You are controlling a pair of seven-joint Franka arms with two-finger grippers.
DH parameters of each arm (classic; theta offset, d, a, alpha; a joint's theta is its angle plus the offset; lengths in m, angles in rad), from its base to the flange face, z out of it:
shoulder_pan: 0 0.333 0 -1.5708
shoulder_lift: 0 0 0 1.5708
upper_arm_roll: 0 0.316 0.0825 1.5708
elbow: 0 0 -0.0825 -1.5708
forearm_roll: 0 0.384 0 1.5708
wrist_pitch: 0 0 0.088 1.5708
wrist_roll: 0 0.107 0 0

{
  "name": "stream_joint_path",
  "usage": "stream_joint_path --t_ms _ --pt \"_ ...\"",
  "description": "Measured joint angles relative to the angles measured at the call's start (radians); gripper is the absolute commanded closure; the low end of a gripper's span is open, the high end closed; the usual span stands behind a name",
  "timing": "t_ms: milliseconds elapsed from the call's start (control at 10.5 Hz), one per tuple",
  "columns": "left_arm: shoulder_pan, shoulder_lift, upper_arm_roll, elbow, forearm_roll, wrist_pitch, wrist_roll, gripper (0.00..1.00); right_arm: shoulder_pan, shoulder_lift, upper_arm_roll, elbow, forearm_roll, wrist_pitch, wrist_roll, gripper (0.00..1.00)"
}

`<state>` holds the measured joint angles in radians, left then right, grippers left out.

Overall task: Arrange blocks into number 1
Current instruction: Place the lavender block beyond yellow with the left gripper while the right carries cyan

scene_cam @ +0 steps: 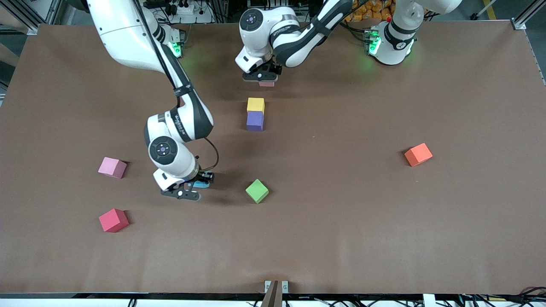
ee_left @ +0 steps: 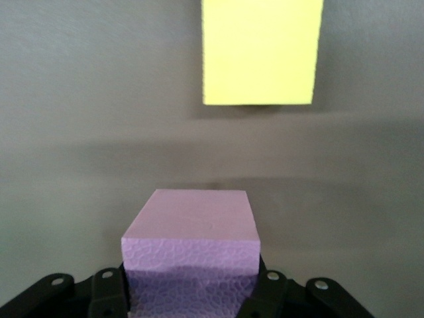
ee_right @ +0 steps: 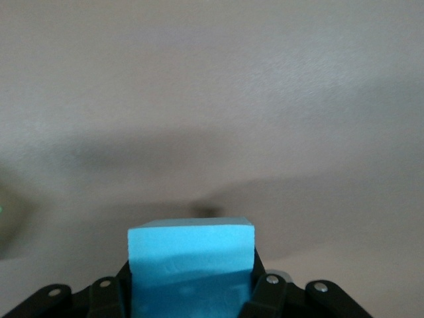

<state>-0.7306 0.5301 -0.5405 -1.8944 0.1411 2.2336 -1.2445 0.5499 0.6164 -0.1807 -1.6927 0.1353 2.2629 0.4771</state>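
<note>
Front view: two arms working, both loaded.
Left gripper (scene_cam: 261,79): upper centre of frame, clamped on a pink block (scene_cam: 266,84); its wrist view shows the cube (ee_left: 191,248) pinched between the fingers (ee_left: 109,291), over the table just above the yellow block (ee_left: 262,50) in frame.
Right gripper (scene_cam: 190,190): lower left of centre, closed on the light blue block (scene_cam: 201,184); the wrist view confirms the cube (ee_right: 191,262) sits between the jaws, low over the table.
Column so far: yellow block (scene_cam: 255,105) and purple block (scene_cam: 254,121) touching, centre of frame, yellow above purple in frame.
Loose task blocks: second pink block (scene_cam: 112,167) at mid left, orange block (scene_cam: 418,154) at mid right, both well apart from the column.
Non-task: green cube (scene_cam: 257,190) below centre, red cube (scene_cam: 113,220) lower left.
Stage (judgement): two of the stroke placed; both held cubes look bound for the column.
Risk 1: pink set down off-axis or pushed into yellow, shunting the pair out of line.
Risk 2: foam may cling to a finger on release and twist the cube.
Risk 3: right arm's path to the column passes near the green cube; a low carry could knock it.
Risk 4: both arms converging on the column at once could clash.
</note>
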Motion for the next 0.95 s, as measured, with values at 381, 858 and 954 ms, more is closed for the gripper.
stream_joint_path --t_ms 381,858,954 --pt "-0.021 0.099 0.005 0.090 0.001 0.003 -0.014 1.00 -0.026 -0.003 -0.008 -0.004 0.004 -0.001 -0.039 0.45" --pt "-0.027 0.123 0.023 0.112 0.033 0.007 -0.014 1.00 -0.016 -0.003 -0.007 -0.004 0.035 -0.001 -0.039 0.45" --pt "-0.027 0.131 0.023 0.119 0.041 0.007 -0.014 1.00 -0.009 -0.003 -0.007 -0.004 0.045 -0.001 -0.039 0.45"
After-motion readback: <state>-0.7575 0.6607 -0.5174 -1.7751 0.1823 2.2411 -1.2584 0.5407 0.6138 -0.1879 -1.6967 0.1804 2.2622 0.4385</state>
